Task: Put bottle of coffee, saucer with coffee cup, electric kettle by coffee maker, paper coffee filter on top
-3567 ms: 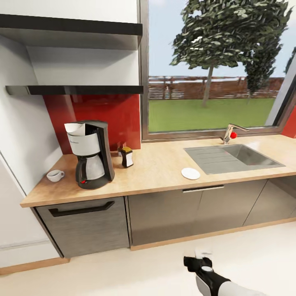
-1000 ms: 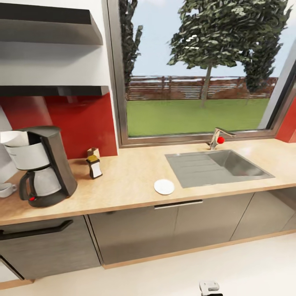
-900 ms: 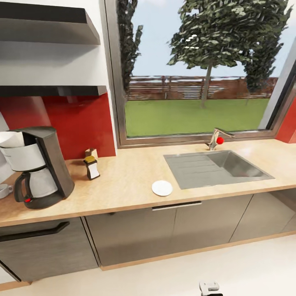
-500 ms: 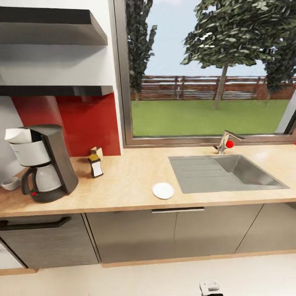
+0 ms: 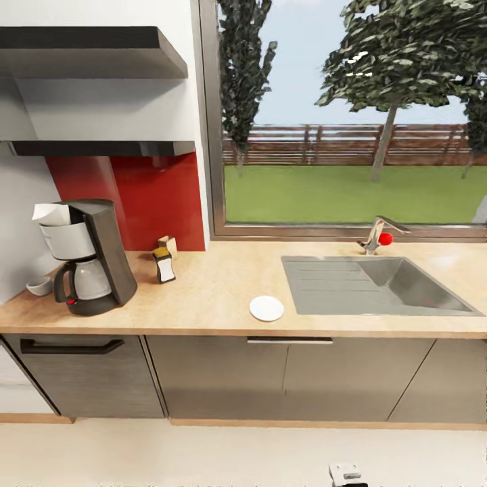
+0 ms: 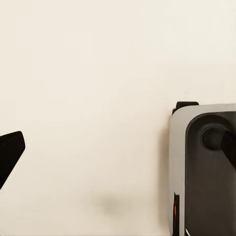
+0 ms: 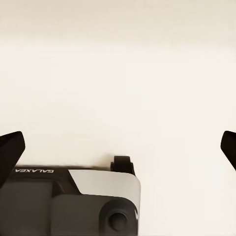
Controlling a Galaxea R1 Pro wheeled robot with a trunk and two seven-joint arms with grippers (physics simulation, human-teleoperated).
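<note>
Head view has the saucer [image 5: 266,308] flat near the countertop [image 5: 216,297] front edge, about 11 o'clock from the right arm stub [image 5: 346,473] at the bottom, so that arm looks nearer. Coffee maker [image 5: 88,257] sits at the saucer's 9 o'clock. Wrist views add fingertips spread wide over bare floor, holding nothing.

One word can be read: "GALAXEA" in pale letters (mirrored or upside down in the right wrist view) along the robot's dark base housing [image 7: 59,196].
</note>
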